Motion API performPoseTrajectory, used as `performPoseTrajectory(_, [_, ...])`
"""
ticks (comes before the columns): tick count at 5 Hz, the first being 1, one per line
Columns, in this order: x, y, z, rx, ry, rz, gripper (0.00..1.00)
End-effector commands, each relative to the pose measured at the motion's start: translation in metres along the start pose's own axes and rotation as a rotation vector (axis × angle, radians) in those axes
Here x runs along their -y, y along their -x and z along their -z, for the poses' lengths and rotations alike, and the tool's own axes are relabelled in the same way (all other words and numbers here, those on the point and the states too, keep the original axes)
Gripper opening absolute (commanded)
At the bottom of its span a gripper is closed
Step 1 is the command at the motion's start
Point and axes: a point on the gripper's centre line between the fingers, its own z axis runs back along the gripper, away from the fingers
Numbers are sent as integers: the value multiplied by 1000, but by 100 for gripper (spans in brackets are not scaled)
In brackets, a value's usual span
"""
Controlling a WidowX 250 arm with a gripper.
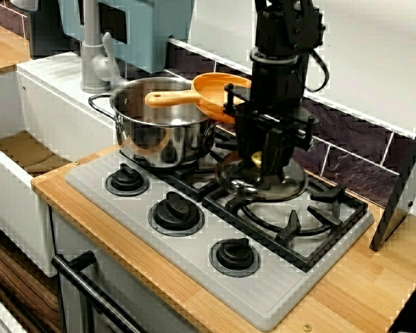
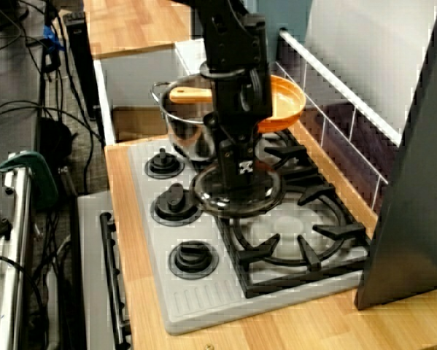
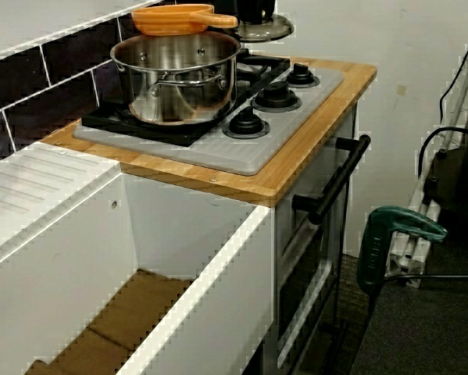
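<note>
One steel pot (image 1: pixel 162 128) stands on the back burner of the black grate (image 1: pixel 319 222), its two loop handles out to the sides. From the stove front its inside shows only bare, shiny steel. One orange pan (image 1: pixel 218 90) rests tilted on the pot's far rim, with its handle lying across the pot's mouth.

One clear glass lid (image 1: pixel 291 184), round with a dark rim, lies low over the grate between the two burners, just beside the pot. In the view from the sink side it shows only as a thin disc behind the pot. The black hand (image 1: pixel 267 158) comes straight down on the lid's middle, its fingers on either side of a small pale knob. I cannot tell whether they pinch the knob or only flank it.

Three black knobs (image 1: pixel 176 211) sit in a row along the grey stove plate, on the wooden worktop (image 1: pixel 124 239). One white sink (image 3: pixel 218 258) adjoins the worktop, and a brown board (image 3: pixel 132 312) lies on its bottom.
</note>
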Motion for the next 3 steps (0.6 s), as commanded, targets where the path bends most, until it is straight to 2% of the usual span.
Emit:
performPoseTrajectory(1, [-1, -29, -23, 113, 36, -34, 0])
performPoseTrajectory(3, [4, -57, -9, 114, 32, -62, 0])
